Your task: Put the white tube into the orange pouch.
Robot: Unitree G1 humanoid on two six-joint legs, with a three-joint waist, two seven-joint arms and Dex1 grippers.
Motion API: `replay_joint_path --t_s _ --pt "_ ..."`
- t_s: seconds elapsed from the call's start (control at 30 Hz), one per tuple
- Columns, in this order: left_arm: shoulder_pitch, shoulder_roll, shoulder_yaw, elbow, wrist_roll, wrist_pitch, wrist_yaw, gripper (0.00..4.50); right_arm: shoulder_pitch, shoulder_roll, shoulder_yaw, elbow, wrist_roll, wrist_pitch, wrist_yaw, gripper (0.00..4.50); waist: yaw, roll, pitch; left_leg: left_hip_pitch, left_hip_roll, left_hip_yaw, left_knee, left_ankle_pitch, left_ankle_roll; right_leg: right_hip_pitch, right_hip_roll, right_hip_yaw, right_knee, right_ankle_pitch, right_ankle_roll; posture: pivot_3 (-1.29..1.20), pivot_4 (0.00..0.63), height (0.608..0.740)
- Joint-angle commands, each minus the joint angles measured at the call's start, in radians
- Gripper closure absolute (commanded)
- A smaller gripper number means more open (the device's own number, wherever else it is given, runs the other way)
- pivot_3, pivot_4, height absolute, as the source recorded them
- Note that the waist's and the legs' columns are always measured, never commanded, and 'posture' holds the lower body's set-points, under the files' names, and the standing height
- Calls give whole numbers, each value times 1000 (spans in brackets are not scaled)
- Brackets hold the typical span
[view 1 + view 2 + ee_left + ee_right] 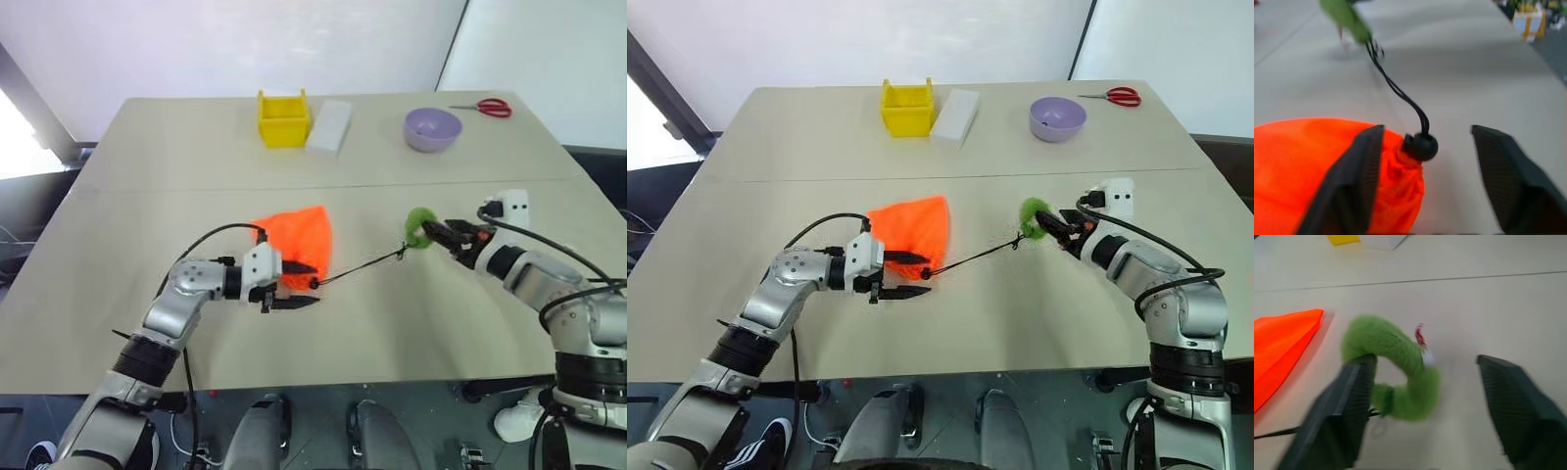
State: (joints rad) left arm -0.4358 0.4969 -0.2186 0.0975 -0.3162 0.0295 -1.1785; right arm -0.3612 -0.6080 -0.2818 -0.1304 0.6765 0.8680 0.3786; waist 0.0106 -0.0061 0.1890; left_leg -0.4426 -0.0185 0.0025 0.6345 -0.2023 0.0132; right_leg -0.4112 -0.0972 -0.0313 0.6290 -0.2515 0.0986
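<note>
The left gripper [1425, 161] stands spread around the orange pouch's [299, 240] cinched neck; the right gripper [1422, 396], jaws spread, flanks the green ring [1396, 367].

- Counter [128, 305]: beige, with a seam running across its middle.
- Yellow bin [283, 118]: near the far edge, left of centre, open side up.
- White block [330, 125]: just beside the bin, on its right.
- Purple bowl [432, 128]: near the far edge, right of the block.
- Red scissors [487, 107]: lying flat by the far right corner, beyond the bowl.
</note>
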Motion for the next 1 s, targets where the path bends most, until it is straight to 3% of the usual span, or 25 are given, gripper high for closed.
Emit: replay_joint_path --t_s 0.03,0.17,0.3,0.4,0.57,0.7,1.0 --pt "20 9 72 -92 -98 86 10 53 5 -35 1 -50 -9 2 38 0 0 0 0 0 0 0 0 0 0 0 0 0 0 0 0 0 150 740" --pt "46 28 167 -179 -237 260 50 53 68 -111 48 -91 -46 -55 165 0 3 0 0 0 0 0 0 0 0 0 0 0 0 0 0 0 150 740" --pt "58 45 279 -210 -335 373 116 53 91 -117 16 -123 -36 -121 230 0 -3 0 0 0 0 0 1 0 0 0 0 0 0 0 0 0 150 740" --pt "72 81 382 -158 -349 413 185 53 213 -153 57 -234 -85 -221 326 0 1 -1 0 1 1 -1 0 0 0 1 1 0 0 0 0 0 150 740" --pt "227 156 461 -67 -232 262 178 53 372 -155 69 -329 -137 -318 370 0 -2 0 0 2 2 0 -1 0 0 1 2 0 -1 -1 0 0 150 740" --pt "323 188 505 -50 -181 185 193 53 473 -181 1 -322 -166 -398 424 0 5 -1 0 1 1 0 -1 -2 -3 2 -1 0 -5 0 -1 0 150 740" --pt "416 214 590 -12 -141 119 243 53 562 -238 -111 -216 -199 -517 542 0 -1 0 -1 0 2 3 -6 -3 -5 2 -6 -2 -16 2 -5 0 150 740"
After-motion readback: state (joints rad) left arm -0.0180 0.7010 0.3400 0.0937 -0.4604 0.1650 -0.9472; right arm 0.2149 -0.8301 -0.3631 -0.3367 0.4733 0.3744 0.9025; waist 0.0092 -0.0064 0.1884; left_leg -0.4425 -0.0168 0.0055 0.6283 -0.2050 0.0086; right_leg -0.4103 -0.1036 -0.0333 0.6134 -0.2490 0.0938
